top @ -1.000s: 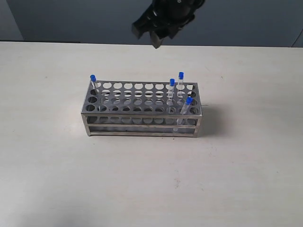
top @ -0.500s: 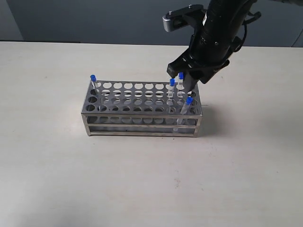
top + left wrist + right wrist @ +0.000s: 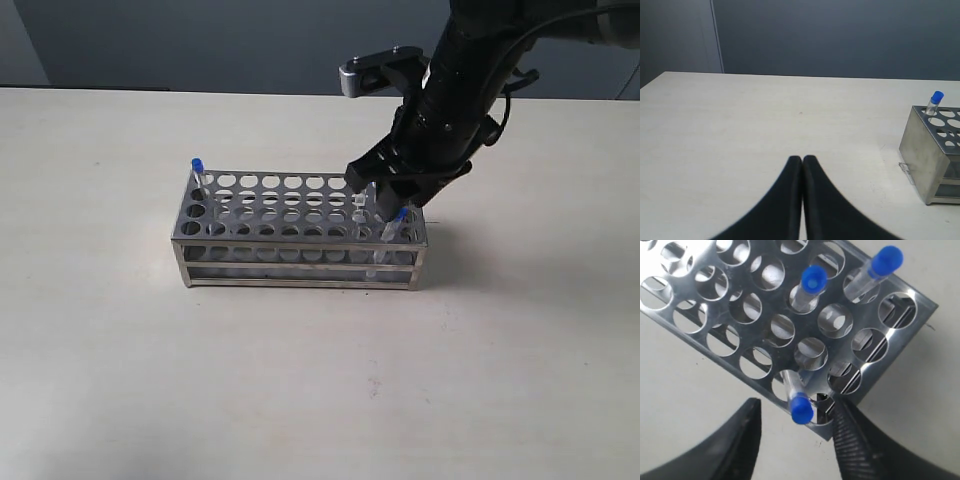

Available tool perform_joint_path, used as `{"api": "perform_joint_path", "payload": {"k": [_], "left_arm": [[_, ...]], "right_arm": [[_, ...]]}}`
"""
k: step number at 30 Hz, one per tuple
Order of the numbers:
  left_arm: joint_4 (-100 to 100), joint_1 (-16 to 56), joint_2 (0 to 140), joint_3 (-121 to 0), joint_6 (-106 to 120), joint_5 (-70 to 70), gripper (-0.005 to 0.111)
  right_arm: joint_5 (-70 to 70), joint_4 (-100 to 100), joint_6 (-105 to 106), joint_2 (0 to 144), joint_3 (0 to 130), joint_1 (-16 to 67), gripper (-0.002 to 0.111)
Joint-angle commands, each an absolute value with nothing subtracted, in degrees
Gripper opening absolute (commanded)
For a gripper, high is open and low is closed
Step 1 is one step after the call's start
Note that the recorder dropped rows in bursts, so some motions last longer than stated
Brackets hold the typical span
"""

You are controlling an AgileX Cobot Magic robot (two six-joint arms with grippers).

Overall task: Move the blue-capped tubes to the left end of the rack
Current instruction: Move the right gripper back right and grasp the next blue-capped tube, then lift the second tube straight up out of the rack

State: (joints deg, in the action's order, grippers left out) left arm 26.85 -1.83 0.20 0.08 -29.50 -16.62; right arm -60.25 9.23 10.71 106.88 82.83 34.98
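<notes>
The right claw (image 3: 796, 407) is hanging over the right end of the rack (image 3: 700, 335). Its two black fingers (image 3: 742, 440) are spread apart and are holding nothing. The leaning tube (image 3: 796, 390) is standing in a hole by the rack's front right corner. Its blue cap is sitting in the gap between the fingers and is touching neither one. This tube is long and thin. It is pointing mostly up but tipping a bit, so its cap is poking out past the rack's edge. I think the claw needs to squeeze the top and then pull up along the tube's length, so the tube is not scraping the hole.

The second tube (image 3: 807, 290) and the third tube (image 3: 875, 270) are standing farther in from that corner. The fourth tube (image 3: 198, 175) is already sitting at the rack's left end.

The left claw (image 3: 802, 200) is pressed together and is waiting beyond the rack's left end, so the right arm is much nearer.

The rack is shiny silver metal with round holes and open sides. The tubes are clear and smooth and are looking slippery. The table (image 3: 100, 350) is pale and flat.
</notes>
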Motion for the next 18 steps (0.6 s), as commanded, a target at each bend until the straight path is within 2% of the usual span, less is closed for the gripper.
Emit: {"api": "perform_joint_path", "payload": {"k": [1, 3, 8, 10, 14, 18], "left_arm": [[26.8, -1.6, 0.0, 0.0, -29.6, -16.6, 0.001], [26.8, -1.6, 0.0, 0.0, -29.6, -16.6, 0.001], [26.8, -1.6, 0.0, 0.0, -29.6, -16.6, 0.001], [26.8, -1.6, 0.0, 0.0, -29.6, -16.6, 0.001], [26.8, -1.6, 0.0, 0.0, -29.6, -16.5, 0.001], [26.8, -1.6, 0.0, 0.0, -29.6, -16.5, 0.001]], "right_arm": [[-57.7, 10.8, 11.2, 106.6, 81.3, 34.8, 0.045], [-57.6, 11.0, 11.4, 106.6, 81.2, 34.8, 0.043], [-55.3, 11.2, 11.4, 106.6, 80.2, 34.8, 0.021], [-55.0, 11.1, 11.4, 106.6, 79.7, 34.8, 0.015], [-54.9, 11.0, 11.5, 106.6, 79.6, 34.8, 0.018], [-54.7, 11.0, 11.5, 106.6, 79.6, 34.8, 0.032]]}}
